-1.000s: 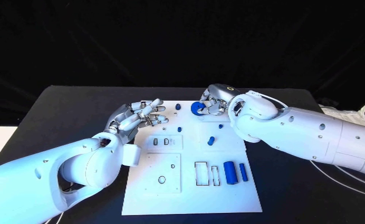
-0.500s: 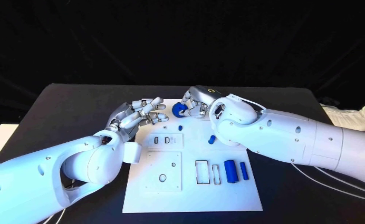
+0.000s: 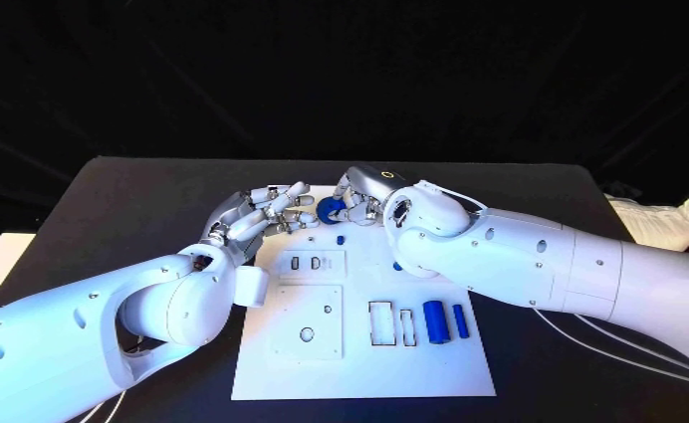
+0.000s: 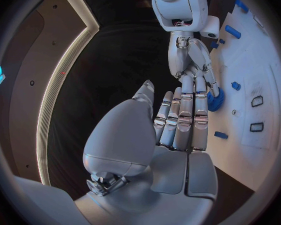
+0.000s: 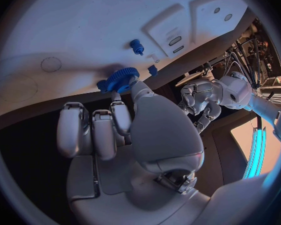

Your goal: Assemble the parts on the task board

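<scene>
Since a moment ago my right hand (image 3: 367,196) carries the blue gear (image 3: 332,209) toward my left hand (image 3: 263,216), pinching it over the task board's (image 3: 359,363) far edge. Left fingers (image 4: 184,120) wait apart, ready to help.

A flat black matte table (image 3: 129,204) stands before a plain black backdrop (image 3: 344,45) that spans the whole rear of the scene. From the left wrist, a dark wall carries a pale curved light strip (image 4: 59,80) (bent by the lens).
</scene>
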`<state>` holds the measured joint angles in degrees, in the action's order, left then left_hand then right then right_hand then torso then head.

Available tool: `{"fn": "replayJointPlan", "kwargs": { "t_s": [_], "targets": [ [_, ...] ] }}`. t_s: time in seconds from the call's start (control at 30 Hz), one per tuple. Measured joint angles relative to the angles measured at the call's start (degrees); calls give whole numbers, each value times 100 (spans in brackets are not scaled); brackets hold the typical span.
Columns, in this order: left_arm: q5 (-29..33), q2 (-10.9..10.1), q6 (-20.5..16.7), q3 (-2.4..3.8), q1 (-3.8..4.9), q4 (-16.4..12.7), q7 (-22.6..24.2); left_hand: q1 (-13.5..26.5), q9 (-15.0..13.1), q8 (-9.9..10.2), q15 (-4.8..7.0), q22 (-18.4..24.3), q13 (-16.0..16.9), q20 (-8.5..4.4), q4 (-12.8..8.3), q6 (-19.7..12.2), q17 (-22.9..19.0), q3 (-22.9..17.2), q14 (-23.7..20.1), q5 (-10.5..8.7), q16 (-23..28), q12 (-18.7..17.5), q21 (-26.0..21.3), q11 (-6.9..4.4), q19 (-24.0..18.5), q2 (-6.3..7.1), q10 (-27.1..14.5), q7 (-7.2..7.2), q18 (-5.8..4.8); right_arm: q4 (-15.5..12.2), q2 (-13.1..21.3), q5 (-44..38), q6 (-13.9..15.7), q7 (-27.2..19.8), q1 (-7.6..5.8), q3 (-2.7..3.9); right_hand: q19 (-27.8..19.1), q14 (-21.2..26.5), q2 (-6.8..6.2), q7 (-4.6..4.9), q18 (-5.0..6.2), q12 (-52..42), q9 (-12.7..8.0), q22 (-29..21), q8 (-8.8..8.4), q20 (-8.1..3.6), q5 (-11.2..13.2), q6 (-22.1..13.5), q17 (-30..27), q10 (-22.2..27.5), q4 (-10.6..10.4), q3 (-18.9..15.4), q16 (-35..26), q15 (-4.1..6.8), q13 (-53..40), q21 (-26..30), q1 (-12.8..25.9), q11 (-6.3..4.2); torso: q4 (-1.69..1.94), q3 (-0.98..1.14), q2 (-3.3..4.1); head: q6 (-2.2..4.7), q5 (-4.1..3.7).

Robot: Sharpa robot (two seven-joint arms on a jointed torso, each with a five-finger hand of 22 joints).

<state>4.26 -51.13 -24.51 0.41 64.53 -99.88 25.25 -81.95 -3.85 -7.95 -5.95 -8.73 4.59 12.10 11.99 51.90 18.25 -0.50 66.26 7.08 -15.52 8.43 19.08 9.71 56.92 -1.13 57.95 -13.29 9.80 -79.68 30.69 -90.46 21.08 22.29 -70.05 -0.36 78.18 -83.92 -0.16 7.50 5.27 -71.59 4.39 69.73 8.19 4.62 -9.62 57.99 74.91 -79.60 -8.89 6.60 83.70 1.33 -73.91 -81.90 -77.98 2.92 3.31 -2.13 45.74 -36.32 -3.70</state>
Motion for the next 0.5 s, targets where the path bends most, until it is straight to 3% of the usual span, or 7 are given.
{"fn": "replayJointPlan", "kwargs": {
  "t_s": [0.13, 0.33, 0.5],
  "targets": [
    [0, -1, 6, 0, 0, 6, 0, 0, 0, 0, 0, 0, 0, 0, 0, 0, 0, 0, 0, 0, 0, 0, 0, 0, 0, 0, 0, 0, 0, 71, -37, 5, 4, 2, 0, -13, -46, 0, -67, 76, 0, 263, -32, -78, -139, 46, -6, -224, 0, 84, -56, -13, -32, 0, -10, 0, 67, -13, 0, 4, 0, -7, -1],
    [0, -4, 20, 0, 0, 15, -8, 0, 0, 0, 0, 0, 0, 0, 0, 0, -1, 0, 0, 0, 0, 0, 0, 0, 0, 0, 0, 0, 0, 144, -52, 35, -16, 8, 36, -42, -190, -12, -265, 199, 0, 1034, -64, -256, -412, 126, -15, -651, 0, 577, -233, -229, -112, -74, 902, 89, 328, 128, -4, 3, 0, -9, 5],
    [0, -4, 33, 0, 1, 15, -19, 0, 0, 0, 0, 0, 0, 0, 0, 0, -1, 0, 0, 0, 0, 0, 0, 0, 0, 0, 0, 0, 0, 142, -39, 56, -11, -4, 31, -41, -218, 0, -293, 223, 0, 1148, -62, -323, -411, 154, -15, -716, -1, 615, -274, -312, -127, -102, 1019, 113, 356, 166, -3, 5, 0, -12, 3]
  ]
}}
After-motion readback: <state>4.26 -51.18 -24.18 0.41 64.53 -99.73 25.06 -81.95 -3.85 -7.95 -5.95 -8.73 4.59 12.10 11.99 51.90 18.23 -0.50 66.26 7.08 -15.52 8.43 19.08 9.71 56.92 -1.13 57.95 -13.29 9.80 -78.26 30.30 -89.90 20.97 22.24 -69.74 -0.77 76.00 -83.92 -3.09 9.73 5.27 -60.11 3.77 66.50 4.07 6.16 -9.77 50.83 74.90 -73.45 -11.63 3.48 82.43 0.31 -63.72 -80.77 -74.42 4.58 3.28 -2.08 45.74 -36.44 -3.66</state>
